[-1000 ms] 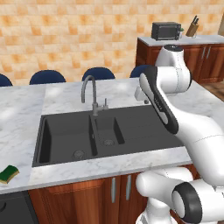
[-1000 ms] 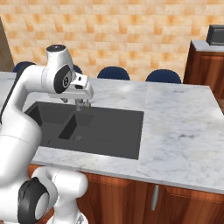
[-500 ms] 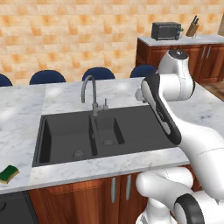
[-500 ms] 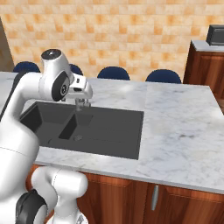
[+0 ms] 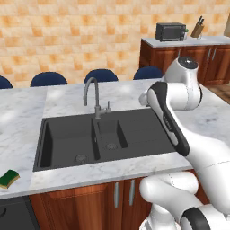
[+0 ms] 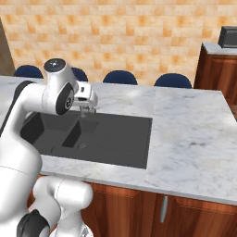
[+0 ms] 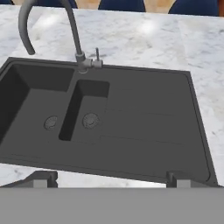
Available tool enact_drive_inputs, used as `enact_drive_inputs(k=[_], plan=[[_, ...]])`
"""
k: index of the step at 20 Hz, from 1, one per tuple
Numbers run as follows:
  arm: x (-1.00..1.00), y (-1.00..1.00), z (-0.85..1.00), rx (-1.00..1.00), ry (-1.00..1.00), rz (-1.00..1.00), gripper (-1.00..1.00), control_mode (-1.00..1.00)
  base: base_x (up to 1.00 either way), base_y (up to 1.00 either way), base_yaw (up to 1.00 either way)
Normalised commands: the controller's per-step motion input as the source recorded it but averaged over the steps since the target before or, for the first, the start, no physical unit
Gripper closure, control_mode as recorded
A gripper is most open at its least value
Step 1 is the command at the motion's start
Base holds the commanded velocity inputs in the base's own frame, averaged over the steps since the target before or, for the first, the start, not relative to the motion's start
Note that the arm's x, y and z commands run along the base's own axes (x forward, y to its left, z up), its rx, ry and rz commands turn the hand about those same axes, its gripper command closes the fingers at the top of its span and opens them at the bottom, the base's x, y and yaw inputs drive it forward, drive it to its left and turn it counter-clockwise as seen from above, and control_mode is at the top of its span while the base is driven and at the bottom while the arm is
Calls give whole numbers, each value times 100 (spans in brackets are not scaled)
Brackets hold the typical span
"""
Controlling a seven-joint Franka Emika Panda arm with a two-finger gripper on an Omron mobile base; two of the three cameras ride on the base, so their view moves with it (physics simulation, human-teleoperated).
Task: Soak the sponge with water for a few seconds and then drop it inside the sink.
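The gripper [image 7: 111,177] hangs over the near right part of the sink [image 7: 144,127], its two dark fingertips [image 7: 41,178] set far apart at the bottom corners of the hand view, with nothing between them: the jaws stand wide and empty. Below and ahead of them lies the flat drainboard section, then the small middle basin with its round drain [image 7: 90,120], then the larger basin at the left with a second drain. The grey gooseneck faucet [image 7: 48,26] rises from the far rim of the sink, its spout arching over toward the larger basin.

In the right base view the gripper [image 6: 87,110] shows beneath the white wrist, above the dark sink [image 6: 120,139].

The sponge [image 5: 9,178] lies well apart from the hand, on the marble counter [image 5: 67,177] at the near left corner, outside the sink and off its left front corner. It rests flat, the dark green layer facing up and left and the yellow body showing along its near right edge; its long axis runs diagonally, from near left to far right.

The left base view takes in the sponge, along with the faucet [image 5: 92,94], a row of blue chair backs [image 5: 48,78] behind the counter, and a microwave [image 5: 170,31] and knife block [image 5: 196,29] on the far counter.
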Motion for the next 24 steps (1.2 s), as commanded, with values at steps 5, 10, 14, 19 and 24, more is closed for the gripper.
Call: enact_drive_inputs(k=[5, 10, 14, 19, 24], plan=[[3, 2, -2, 11, 0, 5, -100, -100, 0, 0, 0], [12, 2, -8, 10, -1, 6, -100, -100, 0, 0, 0], [15, 2, -15, 9, -6, 8, -100, -100, 0, 0, 0], [15, 4, -15, 6, -7, 9, -100, -100, 0, 0, 0], [13, 6, -8, 3, -9, 7, -100, -100, 0, 0, 0]])
